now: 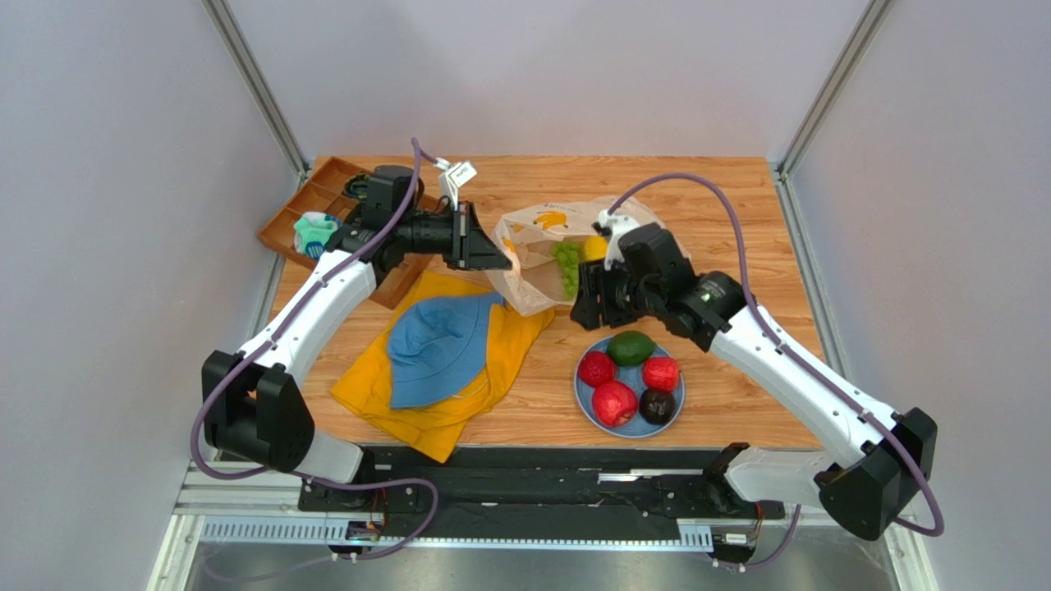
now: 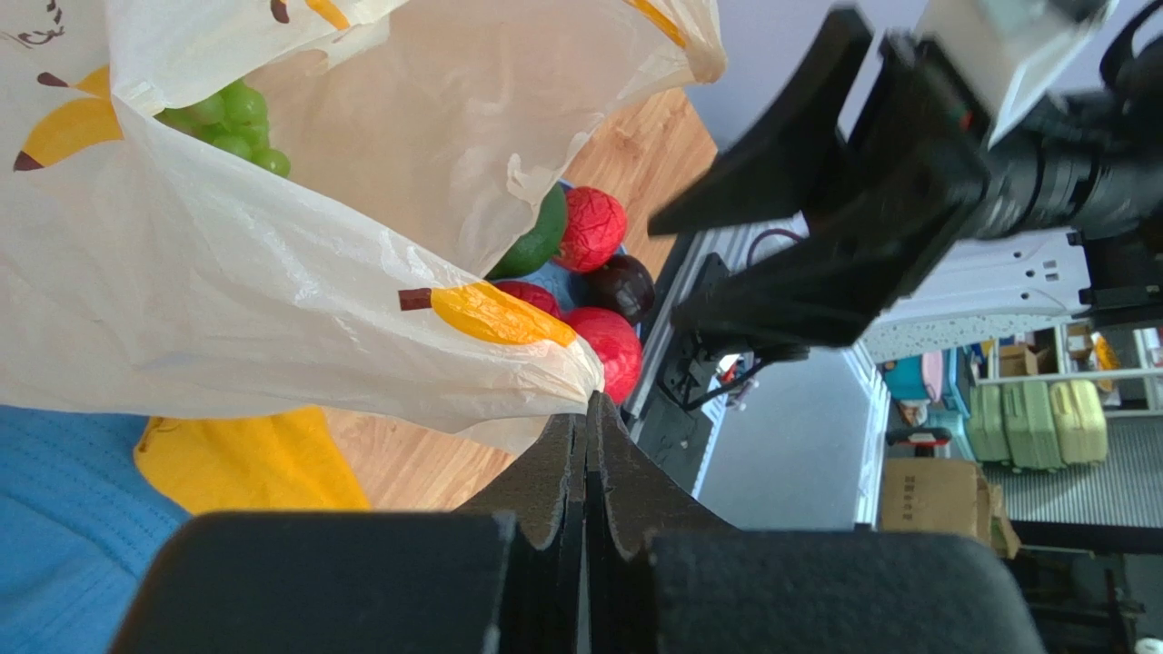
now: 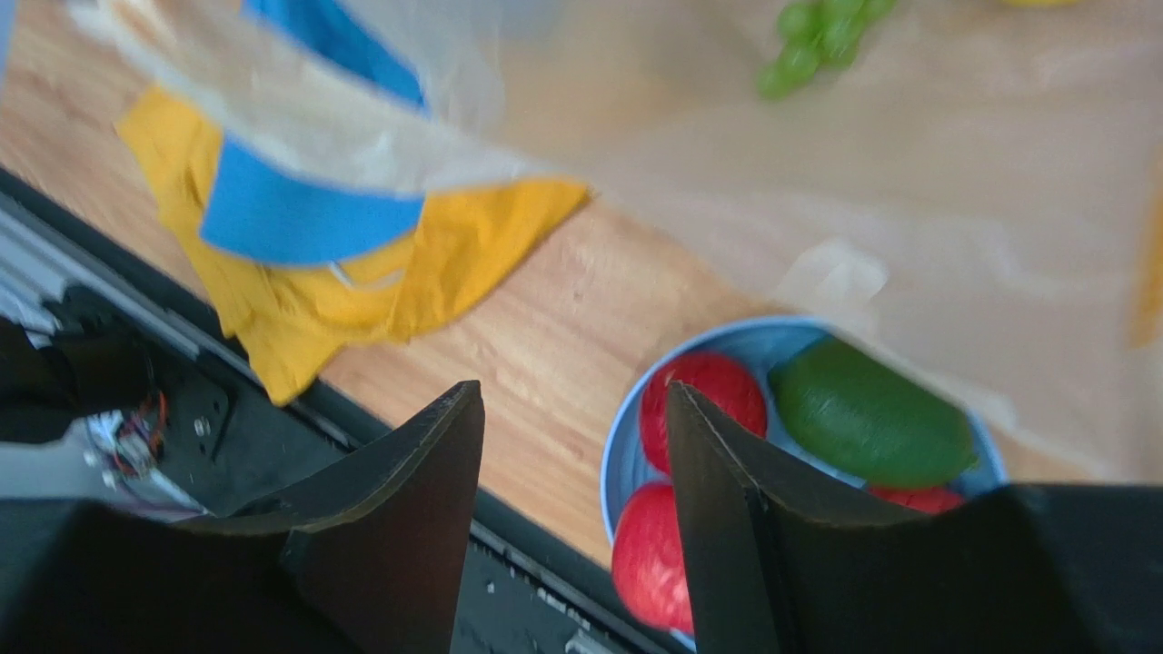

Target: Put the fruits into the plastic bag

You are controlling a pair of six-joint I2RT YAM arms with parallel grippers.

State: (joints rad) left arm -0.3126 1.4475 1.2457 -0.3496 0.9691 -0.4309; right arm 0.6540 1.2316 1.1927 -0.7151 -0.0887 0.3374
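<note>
The plastic bag (image 1: 533, 265) sat centre-far, its left rim pinched by the fully closed left gripper (image 1: 494, 253). Between bag and blue plate (image 1: 579, 392), the right gripper (image 1: 590, 302) hovered, jaws about half apart, empty. Two of seven were in: one grape bunch (image 1: 566, 261), one lemon (image 1: 595, 248). Five were left on the plate, near right: three red fruits (image 1: 613, 403), one green oval fruit (image 1: 632, 347), one dark plum (image 1: 656, 406).

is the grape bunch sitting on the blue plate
No, the grape bunch lies inside the plastic bag, not on the blue plate.
</note>
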